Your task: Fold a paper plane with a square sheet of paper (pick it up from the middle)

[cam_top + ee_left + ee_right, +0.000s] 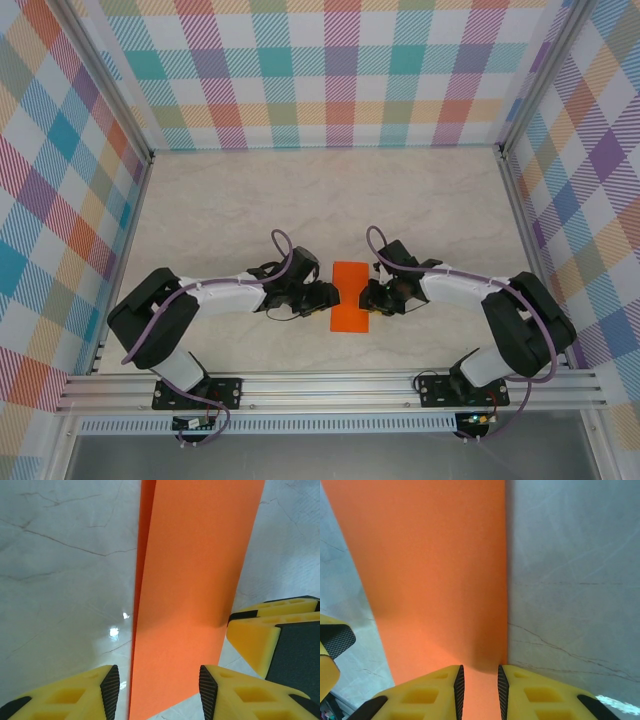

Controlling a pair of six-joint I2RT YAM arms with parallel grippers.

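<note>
From above, the orange sheet of paper (350,297) lies flat on the pale, marble-patterned bench (250,200). It is a narrow strip, and its long axis runs straight away from the arm bases. It sits between the 2 hands: the left hand (322,297) is at its left long edge and the right hand (372,297) at its right long edge. Both are about equally close and level with the strip's middle.

From the left wrist, the strip runs up and away from me. The 2 yellow fingers (109,687) are spread wide, one on either side of it, and they grip nothing. A second layer peeks out along the strip's left edge, so I judge it to be folded double. The paper looks thin, matte and crisp-edged, and the bench is glossy with glints of light. A finger of the other hand touches the strip's right edge.

From the right wrist, the fingers (501,684) stand nearly together with a slim gap between them, over the paper's near end by its right edge. Orange shows through the gap, and I see nothing pinched.

Any next fold, I judge, turns on that long axis, so each hand must work its own edge inward.
</note>
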